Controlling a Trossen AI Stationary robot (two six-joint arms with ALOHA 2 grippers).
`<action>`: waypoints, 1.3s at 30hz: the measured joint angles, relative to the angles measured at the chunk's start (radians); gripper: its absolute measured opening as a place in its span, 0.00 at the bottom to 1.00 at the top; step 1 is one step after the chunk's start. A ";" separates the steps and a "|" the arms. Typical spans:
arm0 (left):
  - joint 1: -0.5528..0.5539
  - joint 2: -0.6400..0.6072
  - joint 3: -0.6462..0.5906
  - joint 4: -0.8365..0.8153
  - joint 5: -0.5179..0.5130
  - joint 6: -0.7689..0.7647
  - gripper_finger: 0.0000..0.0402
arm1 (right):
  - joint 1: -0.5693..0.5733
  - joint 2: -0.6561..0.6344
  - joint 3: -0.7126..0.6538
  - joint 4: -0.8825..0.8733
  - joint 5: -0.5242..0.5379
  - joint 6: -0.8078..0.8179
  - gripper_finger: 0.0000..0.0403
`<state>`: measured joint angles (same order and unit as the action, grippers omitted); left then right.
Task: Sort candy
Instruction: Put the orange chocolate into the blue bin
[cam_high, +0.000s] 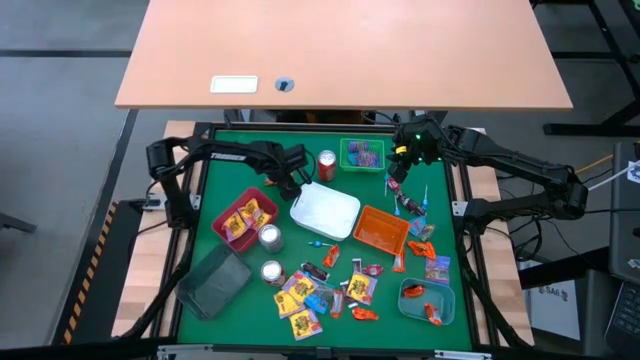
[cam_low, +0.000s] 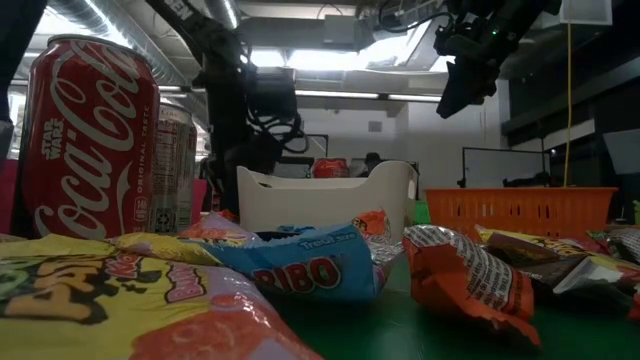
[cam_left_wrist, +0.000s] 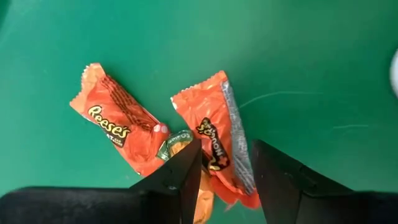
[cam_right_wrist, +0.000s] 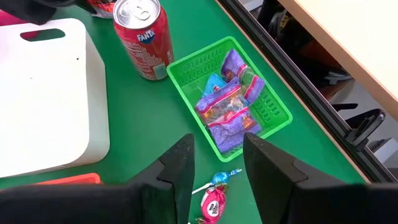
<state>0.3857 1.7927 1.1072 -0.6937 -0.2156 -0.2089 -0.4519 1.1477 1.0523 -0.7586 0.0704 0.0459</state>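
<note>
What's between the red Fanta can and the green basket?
Nothing: in the right wrist view only bare green mat separates the Fanta can from the green basket.

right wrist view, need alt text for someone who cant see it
A green basket holding purple candy packets sits on the green table beside a red Fanta can. The right gripper hangs open above a lollipop; a white tray lies alongside.

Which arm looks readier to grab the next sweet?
Probably the left: its hand hangs open right over an orange packet. The right hand, also open, is high above lollipops beside the green tray.
</note>
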 joint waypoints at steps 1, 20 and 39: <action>0.003 0.004 0.000 0.001 0.005 0.005 0.32 | 0.000 0.000 0.000 0.000 0.000 0.000 0.34; 0.009 0.013 0.001 0.008 0.023 0.008 0.02 | 0.000 0.000 0.000 0.000 0.000 0.000 0.34; 0.008 -0.181 0.000 -0.005 0.126 0.008 0.00 | 0.000 0.000 0.000 0.003 -0.044 -0.004 0.34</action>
<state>0.3935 1.6117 1.1069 -0.6988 -0.0897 -0.2007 -0.4519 1.1477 1.0523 -0.7553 0.0264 0.0419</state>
